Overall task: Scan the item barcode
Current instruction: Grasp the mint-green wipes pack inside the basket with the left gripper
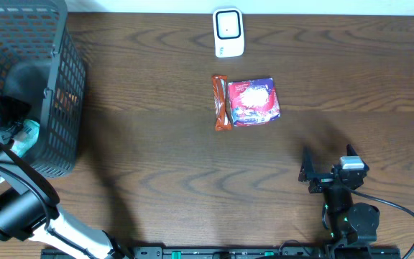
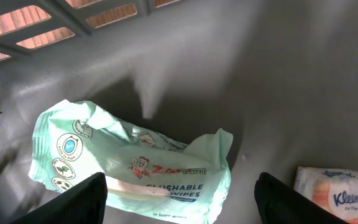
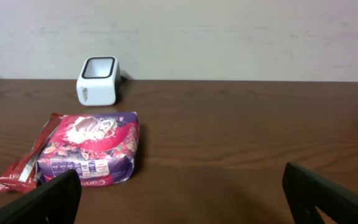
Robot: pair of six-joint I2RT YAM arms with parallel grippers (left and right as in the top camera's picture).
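Wipes pack (image 2: 135, 168) on the floor of the basket (image 1: 63, 86), partly between the jaws of the left gripper (image 2: 180, 182).
Left jaws spread: one finger overlaps the pack's near edge, the other stands clear of it, near a tissue pack (image 2: 337, 193); no pinch seen. Right gripper (image 3: 182, 174) jaws spread wide, holding nothing, facing the scanner (image 1: 228, 32) and snack packets (image 1: 253, 101), well apart from the basket.

left arm (image 1: 18, 210): black-and-white links | right arm (image 1: 351, 216): black (green light) | fingers (image 3: 42, 202): black
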